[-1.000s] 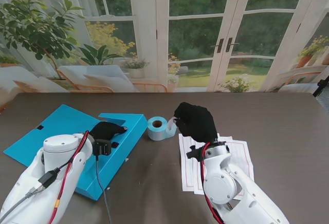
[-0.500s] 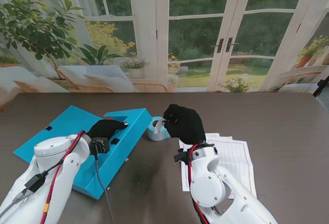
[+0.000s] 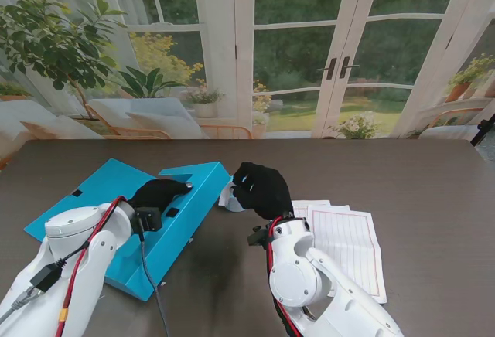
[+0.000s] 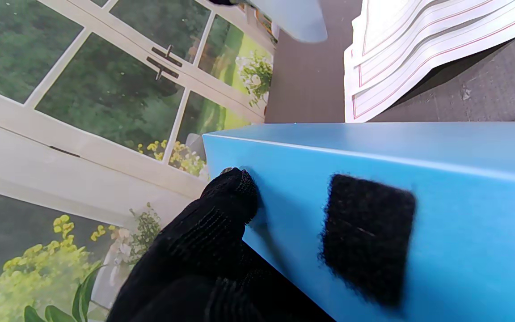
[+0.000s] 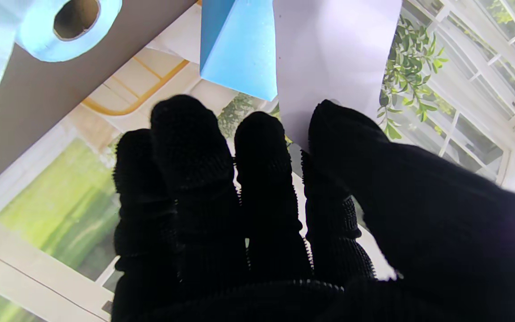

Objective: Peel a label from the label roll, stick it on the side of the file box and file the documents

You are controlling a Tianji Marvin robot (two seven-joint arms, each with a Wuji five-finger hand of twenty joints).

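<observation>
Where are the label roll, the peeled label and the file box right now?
label roll (image 5: 67,27): right wrist view, on its blue rim beside the core.
peeled label (image 5: 333,49): right wrist view, on its white face above the fingertips.
file box (image 3: 193,198): stand view, on its blue top panel.

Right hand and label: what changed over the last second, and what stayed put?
The right hand, pinching a white label between thumb and fingers, carried it left, away from the documents and up to the label roll, toward the file box. It now covers most of the roll in the stand view. The left hand stayed resting on the box, which shifted only slightly. The documents stayed put.
</observation>
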